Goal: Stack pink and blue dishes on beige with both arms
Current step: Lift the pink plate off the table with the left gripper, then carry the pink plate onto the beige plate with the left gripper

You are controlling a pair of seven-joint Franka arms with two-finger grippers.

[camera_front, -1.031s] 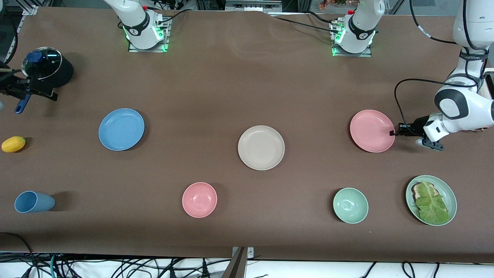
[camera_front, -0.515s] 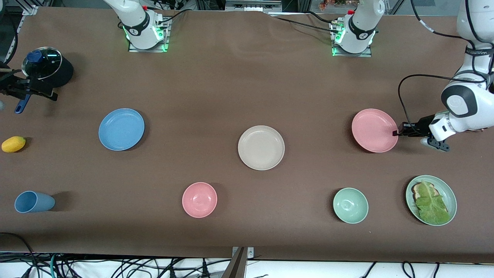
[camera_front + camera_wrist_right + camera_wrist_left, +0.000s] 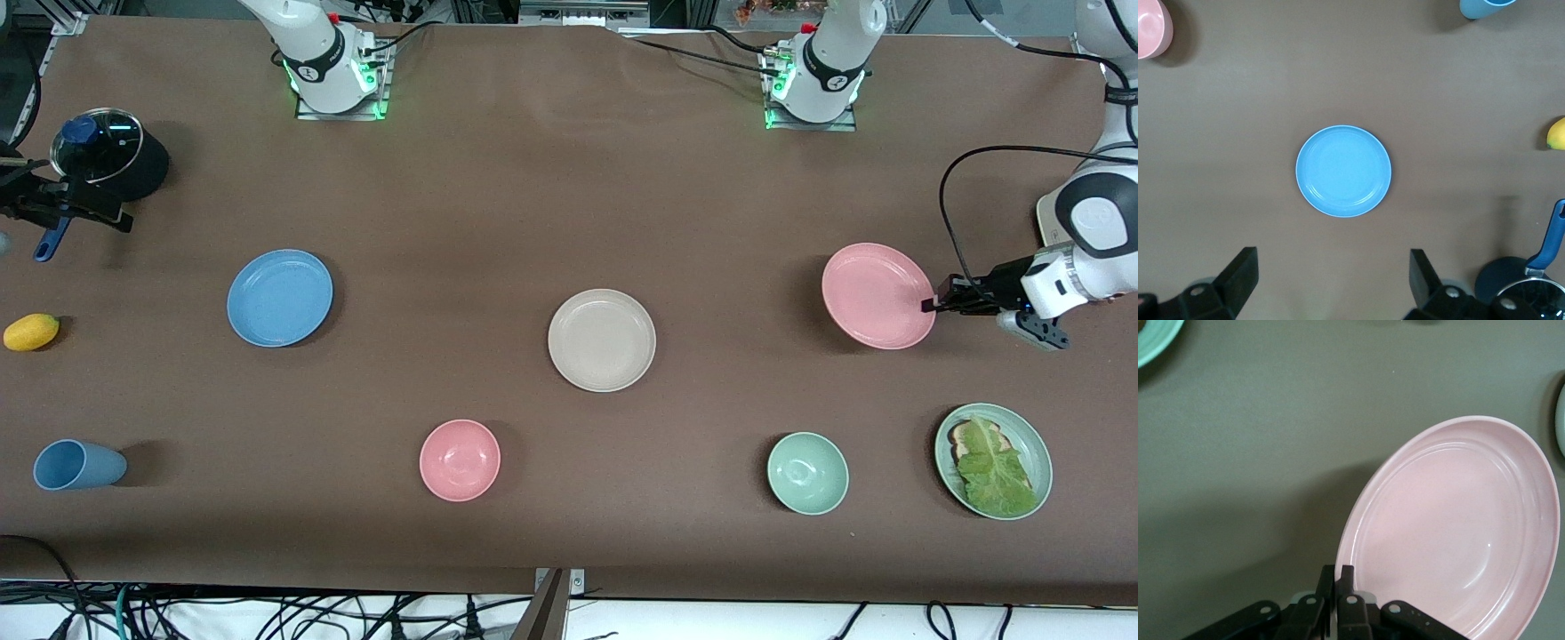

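Observation:
My left gripper point(image 3: 930, 305) is shut on the rim of the pink plate point(image 3: 876, 293), holding it tilted just above the table near the left arm's end. In the left wrist view the black fingers point(image 3: 1345, 577) pinch the edge of the pink plate point(image 3: 1458, 527). The beige plate point(image 3: 602, 340) lies flat at the table's middle. Toward the right arm's end the blue plate point(image 3: 279, 297) rests on the table. My right gripper point(image 3: 1333, 260) hangs open high over the blue plate point(image 3: 1343, 171) with nothing between its fingers; it is at the left edge of the front view.
Nearer the front camera sit a pink bowl point(image 3: 460, 460), a green bowl point(image 3: 807, 473), a green plate point(image 3: 1042, 449) with lettuce and an upright blue cup point(image 3: 78, 464). A lemon point(image 3: 31, 331) and a lidded dark pot point(image 3: 107, 160) are at the right arm's end.
The left gripper has lifted the pink plate off the table and carried it a little toward the left arm's end. Nothing else has moved.

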